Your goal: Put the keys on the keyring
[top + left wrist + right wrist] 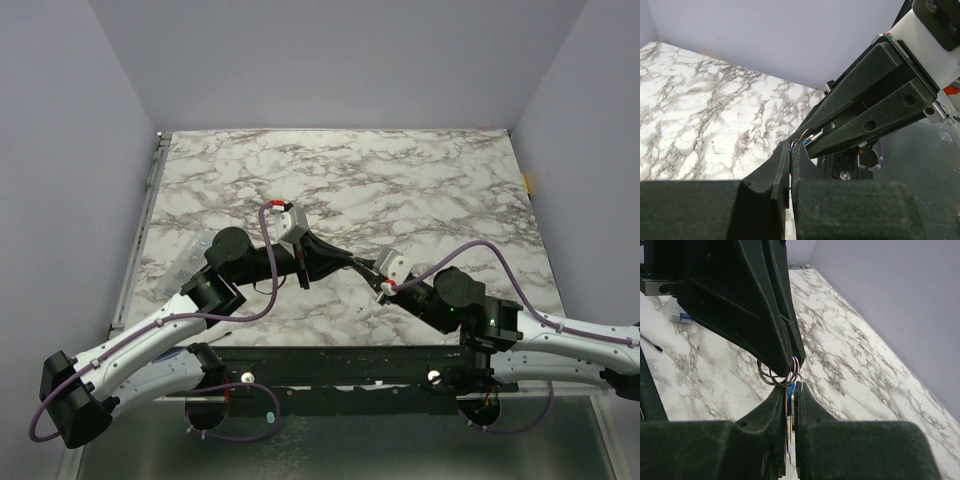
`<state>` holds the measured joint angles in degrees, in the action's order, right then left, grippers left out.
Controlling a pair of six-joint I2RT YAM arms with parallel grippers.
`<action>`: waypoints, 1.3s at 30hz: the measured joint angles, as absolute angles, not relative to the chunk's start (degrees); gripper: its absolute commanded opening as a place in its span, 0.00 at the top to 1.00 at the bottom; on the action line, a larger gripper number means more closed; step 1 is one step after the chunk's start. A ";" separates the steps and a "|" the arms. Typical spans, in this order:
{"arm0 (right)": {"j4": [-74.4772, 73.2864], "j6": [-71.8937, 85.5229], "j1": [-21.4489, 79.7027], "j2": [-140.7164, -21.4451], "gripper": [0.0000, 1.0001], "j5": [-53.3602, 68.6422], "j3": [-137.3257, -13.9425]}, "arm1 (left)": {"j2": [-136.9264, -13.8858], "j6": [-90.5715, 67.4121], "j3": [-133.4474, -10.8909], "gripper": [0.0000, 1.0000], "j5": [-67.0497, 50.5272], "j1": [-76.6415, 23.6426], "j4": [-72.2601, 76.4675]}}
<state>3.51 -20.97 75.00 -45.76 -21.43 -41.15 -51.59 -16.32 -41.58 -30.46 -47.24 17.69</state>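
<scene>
Both grippers meet tip to tip above the middle of the marble table (420,180). My left gripper (350,261) is shut on the keyring (771,377), whose thin grey loops hang under its fingertips in the right wrist view. In the left wrist view the left gripper (791,148) pinches a thin wire of the keyring (801,134). My right gripper (792,386) is shut on the blue-headed key (790,390), with a silver key blade pressed beside it. The key's head touches the ring loops. The right gripper (367,269) comes in from the right. Other keys are hidden.
A clear plastic packet (183,262) lies at the table's left side, by the left arm's elbow; its blue label shows in the right wrist view (685,317). Purple walls stand on three sides. The arm bases sit at the near edge.
</scene>
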 measured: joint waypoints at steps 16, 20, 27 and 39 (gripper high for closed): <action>-3.60 -22.48 75.05 -44.93 0.99 -20.40 -44.03 | -49.08 -13.04 -41.39 0.33 -30.61 -46.87 17.45; -11.14 -23.24 75.05 -45.23 0.99 -18.59 -47.81 | -46.57 -10.87 -41.39 0.24 -32.23 -46.78 17.04; -25.93 -24.05 75.05 -49.52 0.99 -14.61 -55.27 | -44.86 -7.70 -41.39 0.32 -37.04 -46.61 15.73; -40.45 -25.65 75.07 -55.66 0.99 -10.94 -58.78 | -51.40 -3.77 -41.56 0.43 -43.97 -46.59 7.51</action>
